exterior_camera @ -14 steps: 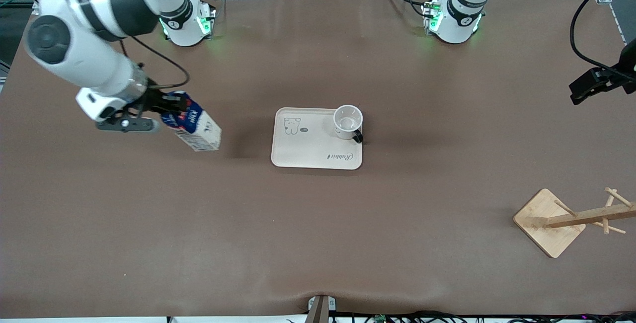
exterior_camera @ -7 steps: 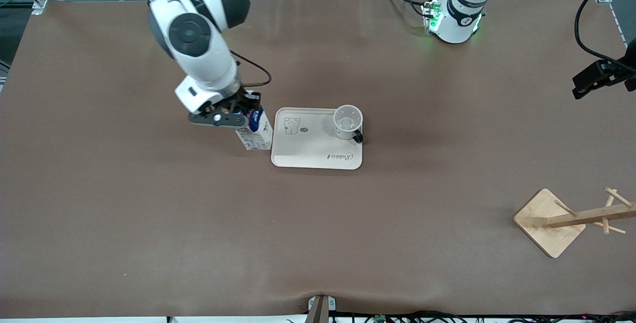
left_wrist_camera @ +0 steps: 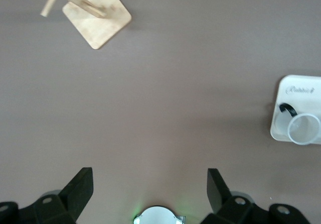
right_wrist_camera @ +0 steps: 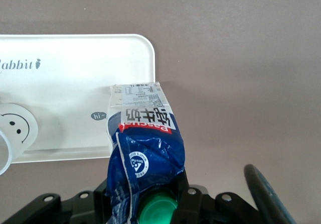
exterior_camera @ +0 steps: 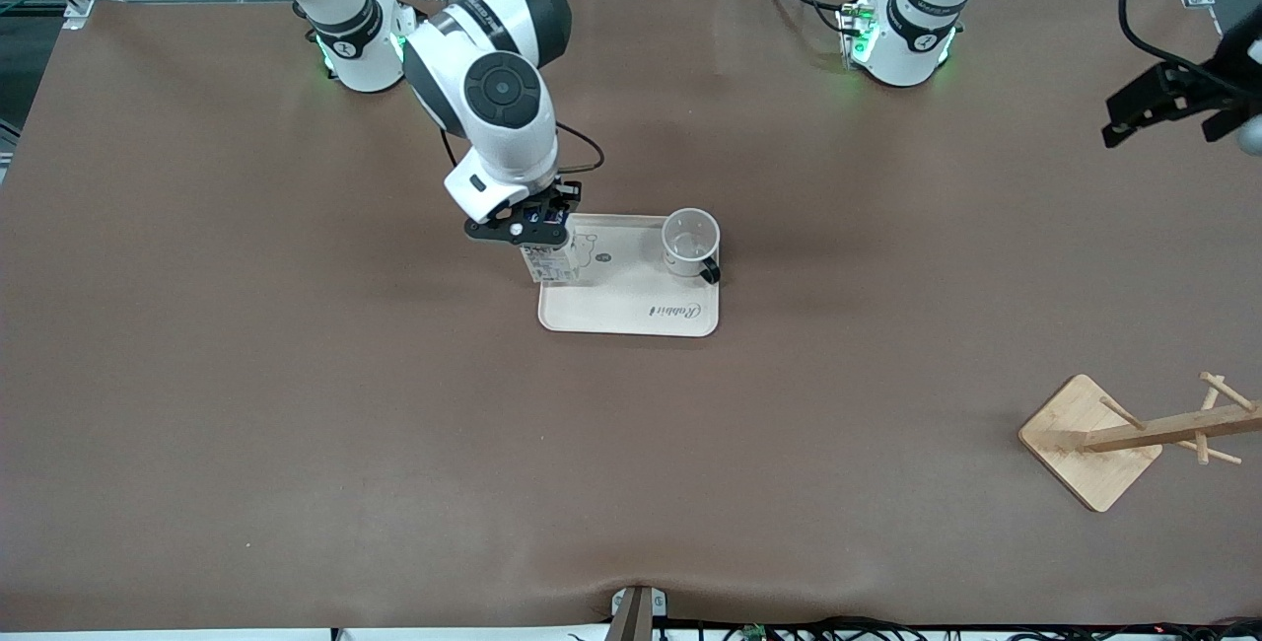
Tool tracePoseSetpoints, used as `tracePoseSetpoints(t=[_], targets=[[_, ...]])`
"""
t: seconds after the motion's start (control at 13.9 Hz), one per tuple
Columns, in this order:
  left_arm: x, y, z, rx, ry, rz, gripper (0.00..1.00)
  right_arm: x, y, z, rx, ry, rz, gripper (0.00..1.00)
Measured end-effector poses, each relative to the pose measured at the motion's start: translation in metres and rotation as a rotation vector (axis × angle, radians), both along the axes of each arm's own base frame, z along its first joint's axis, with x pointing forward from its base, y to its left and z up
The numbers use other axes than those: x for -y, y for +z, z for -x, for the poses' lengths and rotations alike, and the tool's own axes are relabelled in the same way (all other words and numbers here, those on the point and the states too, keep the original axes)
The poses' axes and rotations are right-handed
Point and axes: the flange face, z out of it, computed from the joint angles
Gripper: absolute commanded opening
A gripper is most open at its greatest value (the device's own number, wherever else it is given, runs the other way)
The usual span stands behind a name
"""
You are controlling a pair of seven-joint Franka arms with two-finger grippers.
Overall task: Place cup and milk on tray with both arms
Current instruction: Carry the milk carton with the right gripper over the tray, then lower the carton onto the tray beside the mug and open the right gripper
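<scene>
My right gripper (exterior_camera: 532,225) is shut on the dark blue top of the milk (exterior_camera: 550,263), which hangs upright over the tray's (exterior_camera: 616,311) edge toward the right arm's end. Whether the carton touches the tray I cannot tell. In the right wrist view the milk (right_wrist_camera: 145,143) shows its green cap between my right gripper's (right_wrist_camera: 148,199) jaws, with the tray (right_wrist_camera: 75,73) beneath it. The cup (exterior_camera: 690,242) stands upright on the tray's corner toward the left arm's end; its smiley face (right_wrist_camera: 15,126) shows. My left gripper (exterior_camera: 1154,106) waits open and empty in the air by the left arm's end of the table.
A square wooden stand with pegs (exterior_camera: 1089,444) lies near the front camera toward the left arm's end. In the left wrist view the stand (left_wrist_camera: 98,15), the tray (left_wrist_camera: 306,101) and the cup (left_wrist_camera: 303,128) show beyond my open left gripper (left_wrist_camera: 149,189).
The right arm has carried the milk from the right arm's end of the table to the tray's edge, and the carton has gone from tilted to upright. The left gripper has drifted slightly.
</scene>
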Motion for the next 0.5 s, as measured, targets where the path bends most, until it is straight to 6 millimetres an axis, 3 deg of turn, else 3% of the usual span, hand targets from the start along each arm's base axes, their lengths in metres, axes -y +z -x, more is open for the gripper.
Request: tracePoseSetpoints(t=[0.22, 0.5], targets=[[0.014, -0.001, 0.011, -0.006, -0.029, 0.003, 1.00, -0.010, -0.006, 0.002, 0.016, 0.014, -0.014, 0.08], [0.007, -0.006, 0.018, -0.005, -0.022, 0.006, 1.00, -0.025, -0.024, 0.001, 0.046, 0.028, -0.040, 0.12]])
